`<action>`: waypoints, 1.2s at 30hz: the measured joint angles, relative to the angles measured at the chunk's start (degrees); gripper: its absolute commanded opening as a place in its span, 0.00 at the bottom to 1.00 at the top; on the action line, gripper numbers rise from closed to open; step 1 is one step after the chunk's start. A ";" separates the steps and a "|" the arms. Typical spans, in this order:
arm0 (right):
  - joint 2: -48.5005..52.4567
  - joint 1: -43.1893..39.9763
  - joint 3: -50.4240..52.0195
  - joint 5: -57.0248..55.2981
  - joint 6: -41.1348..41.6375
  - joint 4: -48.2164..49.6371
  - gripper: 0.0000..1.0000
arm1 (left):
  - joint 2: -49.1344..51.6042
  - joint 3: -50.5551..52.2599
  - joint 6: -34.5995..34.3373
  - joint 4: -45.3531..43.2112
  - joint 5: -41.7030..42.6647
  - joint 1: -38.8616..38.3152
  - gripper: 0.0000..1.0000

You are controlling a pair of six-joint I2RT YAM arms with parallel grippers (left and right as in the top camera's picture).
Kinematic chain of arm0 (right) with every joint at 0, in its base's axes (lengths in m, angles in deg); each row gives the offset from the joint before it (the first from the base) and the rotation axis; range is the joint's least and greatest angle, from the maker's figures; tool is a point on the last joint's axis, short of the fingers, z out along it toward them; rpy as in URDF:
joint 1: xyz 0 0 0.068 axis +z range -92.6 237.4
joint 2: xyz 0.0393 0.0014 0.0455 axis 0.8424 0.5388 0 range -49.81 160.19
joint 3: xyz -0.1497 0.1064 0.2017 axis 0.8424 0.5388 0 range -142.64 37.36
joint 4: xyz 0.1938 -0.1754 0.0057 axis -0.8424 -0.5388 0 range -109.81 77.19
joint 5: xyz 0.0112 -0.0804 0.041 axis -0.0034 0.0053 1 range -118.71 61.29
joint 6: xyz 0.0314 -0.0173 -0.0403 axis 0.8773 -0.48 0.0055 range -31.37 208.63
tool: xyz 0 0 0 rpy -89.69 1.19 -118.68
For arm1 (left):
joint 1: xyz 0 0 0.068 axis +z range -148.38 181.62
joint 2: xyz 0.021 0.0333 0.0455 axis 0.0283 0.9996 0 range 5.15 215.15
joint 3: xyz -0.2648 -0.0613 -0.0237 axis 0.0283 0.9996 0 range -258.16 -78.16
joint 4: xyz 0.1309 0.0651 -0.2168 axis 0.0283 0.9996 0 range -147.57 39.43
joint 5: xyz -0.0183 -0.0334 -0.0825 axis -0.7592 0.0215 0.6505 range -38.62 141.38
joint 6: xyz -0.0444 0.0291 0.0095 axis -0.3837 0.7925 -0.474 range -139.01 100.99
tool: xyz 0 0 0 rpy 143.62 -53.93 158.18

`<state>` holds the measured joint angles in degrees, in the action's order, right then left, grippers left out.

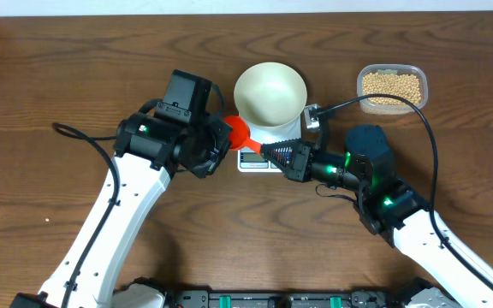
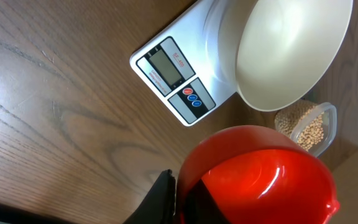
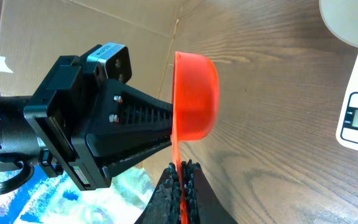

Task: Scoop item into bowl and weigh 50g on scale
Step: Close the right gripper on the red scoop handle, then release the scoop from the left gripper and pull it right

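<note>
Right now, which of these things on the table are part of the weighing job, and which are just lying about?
Part of the job: beans, clear tub, cream bowl on the scale, red scoop in the right gripper.
Just lying about: cardboard beside the table.

Glossy scoop (image 2: pixel 260 174), smooth bowl (image 2: pixel 291 56), wooden table (image 2: pixel 55 124)

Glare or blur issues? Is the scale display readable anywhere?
Left wrist: scale sharp, no legible digits on its display; white glare on the red scoop. Right wrist: display cut by frame edge. Overhead: scale too small, partly hidden.
</note>
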<state>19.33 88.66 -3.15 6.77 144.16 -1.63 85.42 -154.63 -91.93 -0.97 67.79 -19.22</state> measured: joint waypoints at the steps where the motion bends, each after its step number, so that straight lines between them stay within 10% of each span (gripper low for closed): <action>1: 0.02 0.00 0.00 0.00 0.00 -0.04 0.01 | 0.00 0.00 -0.02 0.00 0.00 0.00 0.24; 11: 0.02 0.00 0.00 -0.48 0.00 -0.31 0.01 | 0.00 0.00 -0.48 0.00 -0.02 0.00 0.59; 22: 0.02 -0.66 -0.02 -1.88 -0.87 -4.52 0.01 | 0.00 0.00 -0.07 0.00 -0.26 0.00 0.64; 36: 0.07 -7.21 -0.04 -2.29 -11.28 -15.10 0.01 | 0.00 0.00 16.28 0.02 -2.23 0.00 0.64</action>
<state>19.40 81.45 -3.20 4.48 132.88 -16.74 85.42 -154.63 -75.65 -0.95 65.56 -19.22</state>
